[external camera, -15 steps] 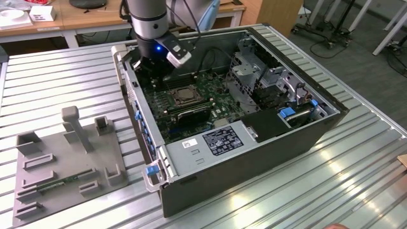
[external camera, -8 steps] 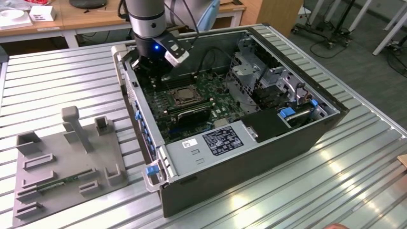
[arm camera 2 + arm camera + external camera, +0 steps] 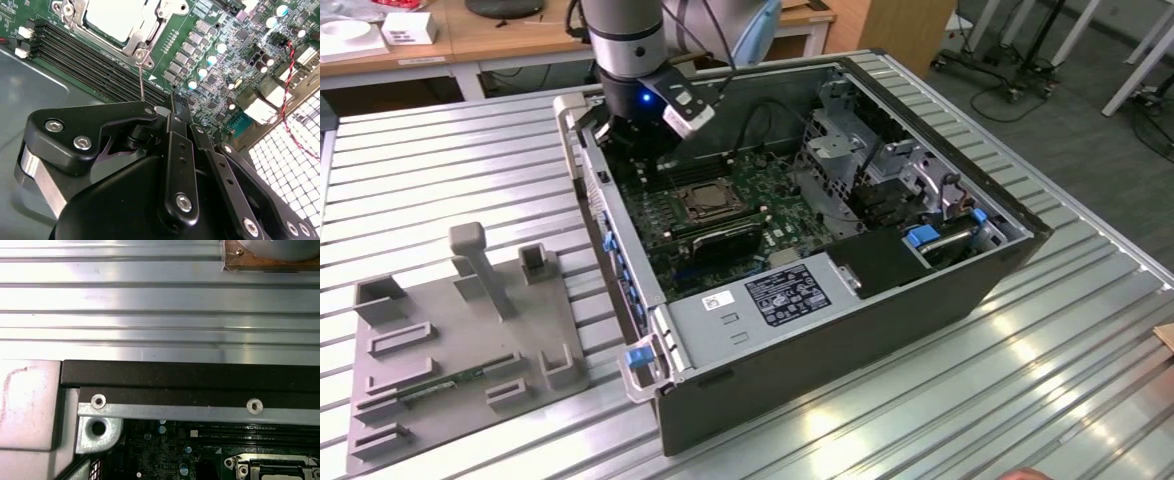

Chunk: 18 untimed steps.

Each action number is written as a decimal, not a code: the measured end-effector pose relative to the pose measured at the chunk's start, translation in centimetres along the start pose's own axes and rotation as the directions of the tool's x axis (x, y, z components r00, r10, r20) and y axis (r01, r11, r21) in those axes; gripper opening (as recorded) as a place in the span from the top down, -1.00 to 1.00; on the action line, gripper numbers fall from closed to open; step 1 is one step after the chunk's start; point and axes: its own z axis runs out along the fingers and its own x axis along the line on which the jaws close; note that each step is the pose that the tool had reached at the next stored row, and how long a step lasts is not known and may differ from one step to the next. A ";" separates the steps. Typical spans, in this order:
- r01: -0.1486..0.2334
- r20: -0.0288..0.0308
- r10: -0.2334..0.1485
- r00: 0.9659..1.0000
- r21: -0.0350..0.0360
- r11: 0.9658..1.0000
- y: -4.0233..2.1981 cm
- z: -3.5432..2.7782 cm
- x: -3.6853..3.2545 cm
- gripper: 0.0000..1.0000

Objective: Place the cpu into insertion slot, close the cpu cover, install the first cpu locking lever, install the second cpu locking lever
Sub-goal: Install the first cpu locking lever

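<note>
In the exterior view my gripper (image 3: 631, 165) reaches down into the open computer case, at the far left corner of the green motherboard (image 3: 734, 215), just beyond the insertion slot (image 3: 700, 200). In the second wrist view the pale cpu (image 3: 117, 17) lies in the slot with the silvery cpu cover (image 3: 150, 30) down around it. A thin wire locking lever (image 3: 142, 80) rises from the socket's corner to the gripper (image 3: 161, 111), whose black fingers (image 3: 125, 117) look closed together at the lever's end. A corner of the socket (image 3: 280, 467) appears in the first wrist view.
Long black memory slots (image 3: 95, 65) run beside the socket. The black case wall (image 3: 190, 375) and a metal drive cage (image 3: 854, 150) hem in the board. A red-black cable (image 3: 290, 100) hangs near the rear ports. A grey fixture plate (image 3: 454, 340) lies on the slatted table (image 3: 454, 170).
</note>
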 end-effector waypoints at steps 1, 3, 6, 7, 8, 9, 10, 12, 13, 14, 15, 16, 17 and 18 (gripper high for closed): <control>0.000 0.000 0.000 1.000 0.000 1.000 0.03 0.01 0.00 0.80; 0.000 0.000 0.000 1.000 0.000 1.000 0.10 0.04 0.00 0.80; 0.000 0.000 0.000 1.000 0.000 1.000 0.26 0.07 0.00 0.80; 0.000 0.000 0.000 1.000 0.000 1.000 0.31 0.08 0.00 0.80; 0.000 0.000 0.000 1.000 0.000 1.000 0.36 0.08 0.00 0.80; 0.000 0.000 0.000 1.000 0.000 1.000 0.41 0.08 0.00 0.80; 0.000 0.000 0.000 1.000 0.000 1.000 0.41 0.08 0.00 0.80; 0.000 0.000 0.000 1.000 0.000 1.000 0.41 0.08 0.00 0.80; 0.000 0.000 0.000 1.000 0.000 1.000 0.42 0.09 0.00 0.80; 0.000 0.000 0.000 1.000 0.000 1.000 0.42 0.08 0.00 0.80; 0.000 0.000 0.000 1.000 0.000 1.000 0.43 0.06 -0.01 0.80; 0.000 0.000 0.000 1.000 0.000 1.000 0.43 0.01 -0.02 0.80; 0.000 0.000 0.000 1.000 0.000 1.000 0.44 -0.03 -0.02 0.80; 0.000 0.000 0.000 1.000 0.000 1.000 0.44 -0.10 -0.03 0.80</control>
